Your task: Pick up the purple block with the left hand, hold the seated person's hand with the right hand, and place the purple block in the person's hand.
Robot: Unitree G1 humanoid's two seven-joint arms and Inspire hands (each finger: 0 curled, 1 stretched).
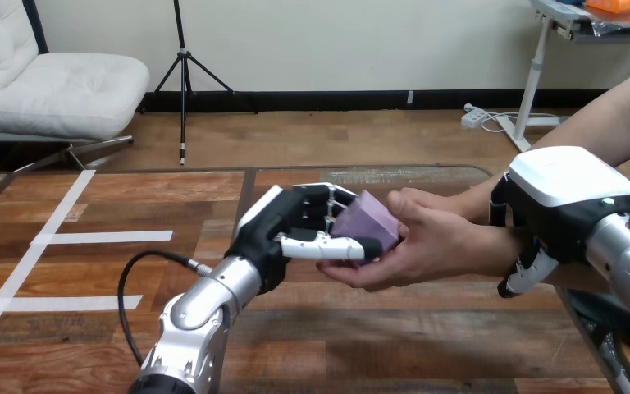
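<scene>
Over the wooden desk (90,345), the handover looks nearly done.
The left hand (287,228) pinches the purple block (367,220), which is cupped by the person's hand (435,246) at its 3 o'clock; only release remains. Further toward 3 o'clock, the right hand (554,205) sits at the person's wrist (492,246); I cannot tell whether it grips.

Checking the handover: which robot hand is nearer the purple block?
Left. The left hand is curled round the purple block, which touches the person's hand. The right hand is apart from the block, over the person's wrist at the view's right.
</scene>
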